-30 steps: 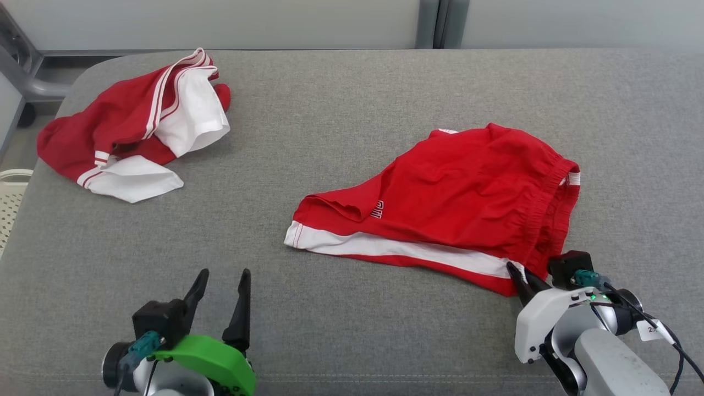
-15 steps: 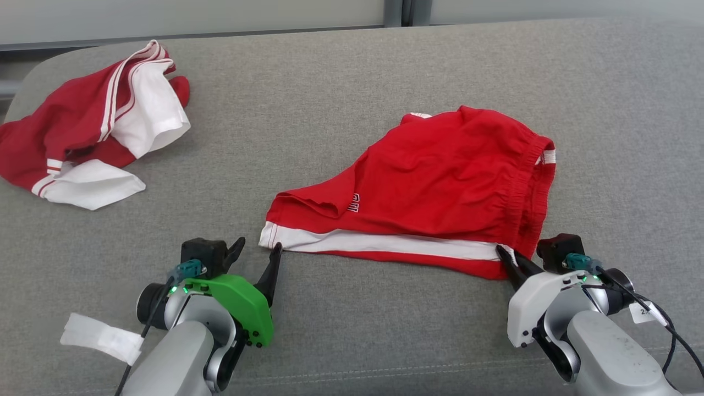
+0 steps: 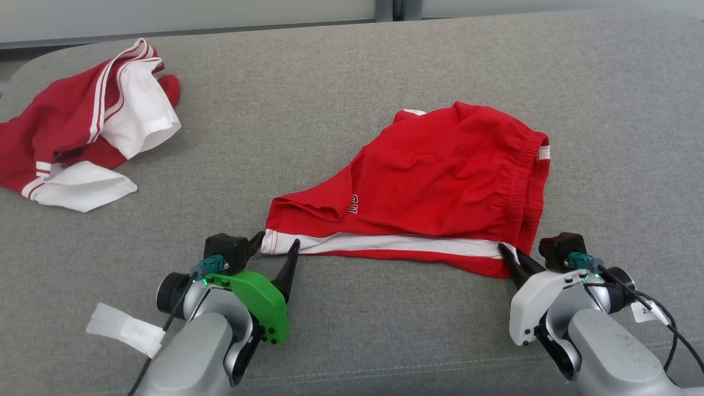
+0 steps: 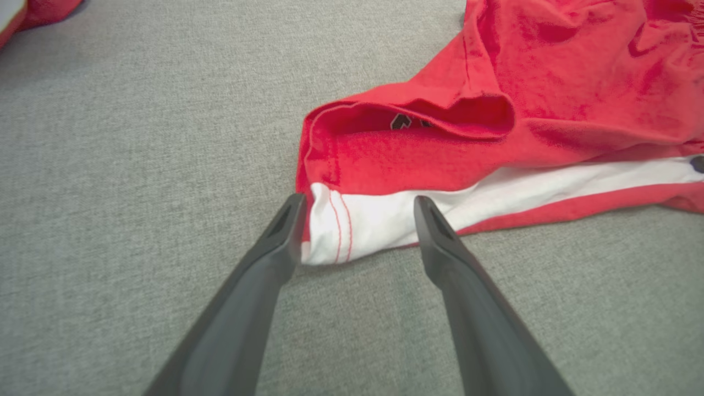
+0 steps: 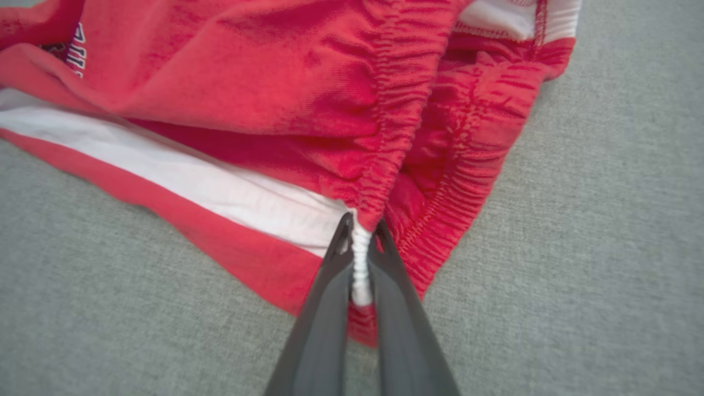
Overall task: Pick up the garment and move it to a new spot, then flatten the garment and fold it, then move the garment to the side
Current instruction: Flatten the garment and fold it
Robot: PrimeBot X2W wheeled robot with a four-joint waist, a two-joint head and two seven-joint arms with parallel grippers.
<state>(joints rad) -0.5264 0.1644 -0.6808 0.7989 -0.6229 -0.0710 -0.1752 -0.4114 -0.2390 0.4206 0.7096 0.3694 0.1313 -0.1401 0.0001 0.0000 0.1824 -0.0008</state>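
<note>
Right gripper pinches garment at waistband corner

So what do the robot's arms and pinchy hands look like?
Both arms are rounded silver-grey tubes. The left gripper wears a bright green cover, the right gripper a white cover. Each has two long, thin dark fingers, a small black box with a teal plug, and black cables. White tape sticks on the left arm; a white tag hangs off the right arm's cable.
</note>
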